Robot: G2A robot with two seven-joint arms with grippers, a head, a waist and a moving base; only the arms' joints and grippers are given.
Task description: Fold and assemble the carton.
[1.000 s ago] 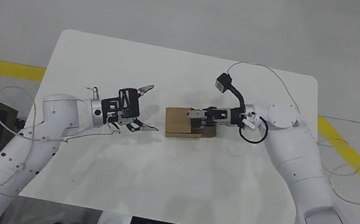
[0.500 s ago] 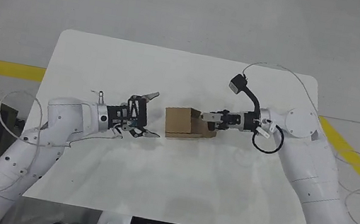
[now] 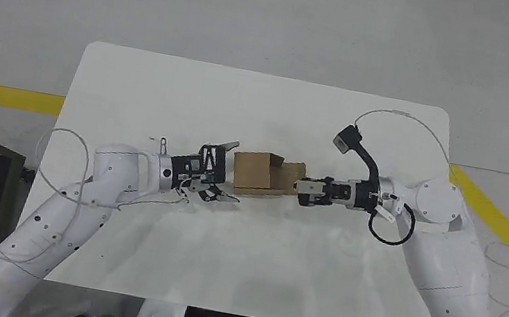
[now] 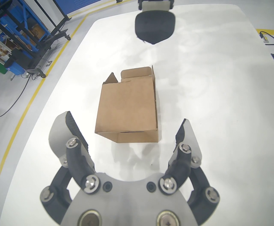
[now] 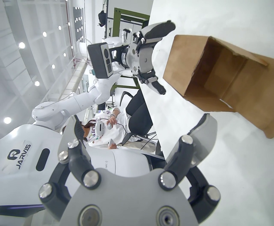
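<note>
Brown carton (image 3: 257,172) (image 4: 128,109) (image 5: 186,64) lies on its side on the white bench (image 3: 243,106) (image 4: 214,85) (image 5: 235,167). The carton body is squared up into a tube. The carton end toward my right arm is open with flaps sticking out, and the hollow inside shows in the right wrist view. At the carton end toward my left arm a flap is folded partly over, with a dark slit under the top edge.

My left jaws are spread wide and empty. They sit just short of that carton end, one finger (image 4: 68,128) off each side of it, clear of the cardboard. My right jaws are also spread apart and empty, at the carton's open end, just beside the flaps. Whether they touch a flap I cannot tell. The two sets of jaws face each other with the carton between them.
</note>
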